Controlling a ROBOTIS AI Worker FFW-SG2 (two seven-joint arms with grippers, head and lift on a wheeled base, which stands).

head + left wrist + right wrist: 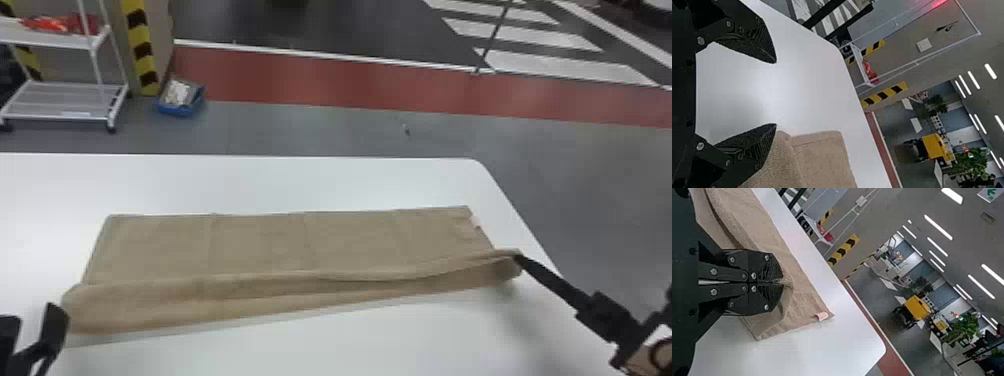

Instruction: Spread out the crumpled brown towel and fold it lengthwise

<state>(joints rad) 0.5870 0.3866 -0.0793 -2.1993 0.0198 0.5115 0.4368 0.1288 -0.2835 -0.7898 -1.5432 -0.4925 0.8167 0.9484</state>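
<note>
Jaws spread on the left gripper [776,93]; the right gripper [782,282] pinches the towel [300,240] near the worktop [300,185]'s right edge. Spreading looks done, the lengthwise fold unfinished.

Along the lower middle of the head view I have room to pass over the white table [320,345], between my left gripper [34,312] at lower left and my right gripper [516,257] at right. A second lane runs beyond the brown towel [260,245], from the left edge to the rounded far corner. The towel blocks a low crossing through the middle, its near side a loose, raised fold. My right jaws are closed on its near right corner, barring that end; my left ones stand apart close to its left end.
</note>
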